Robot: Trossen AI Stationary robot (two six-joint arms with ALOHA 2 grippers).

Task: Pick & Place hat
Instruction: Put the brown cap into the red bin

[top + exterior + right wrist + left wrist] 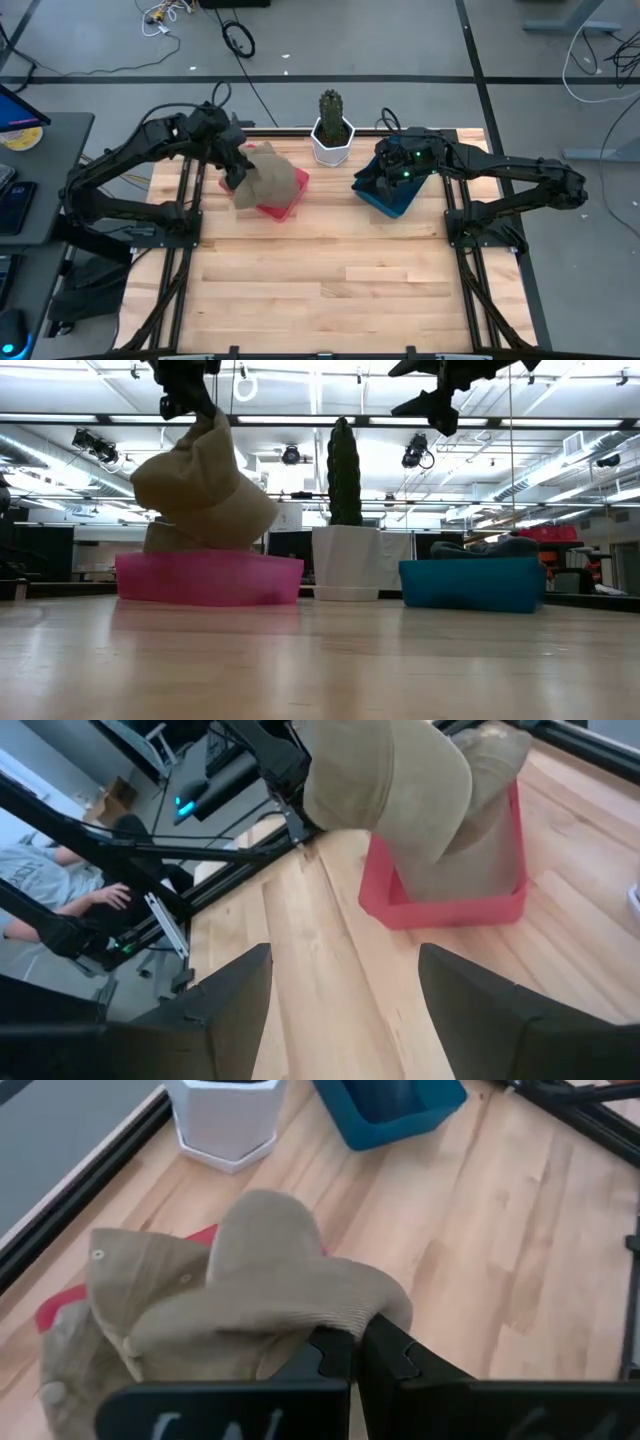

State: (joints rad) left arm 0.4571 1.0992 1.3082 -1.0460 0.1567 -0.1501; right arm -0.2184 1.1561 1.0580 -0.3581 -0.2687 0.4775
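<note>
High view, left to right: the left arm reaches in from the left edge toward the upper centre-left of the frame, and the left gripper (232, 168) sits over the near-left edge of the pink bin (281, 207). Its fingers are pinched on the tan hat (268, 180); in the left wrist view the two dark fingers (335, 1355) press together on the hat's brim. The hat hangs lifted above the pink bin in the low view, at upper left of that frame, with more tan cloth below it resting inside the bin. Whether the held hat touches that cloth cannot be told.

Centre of the high view, toward the top: a white pot (332, 144) with a green cactus (331, 107), standing between the two bins.

Right of centre: the blue bin (388, 199), holding a dark item. The right gripper (400, 160) hovers above it, fingers spread wide apart and holding nothing, as the right wrist view shows.

A seated person (62, 892) appears at the left edge of the right wrist view.
</note>
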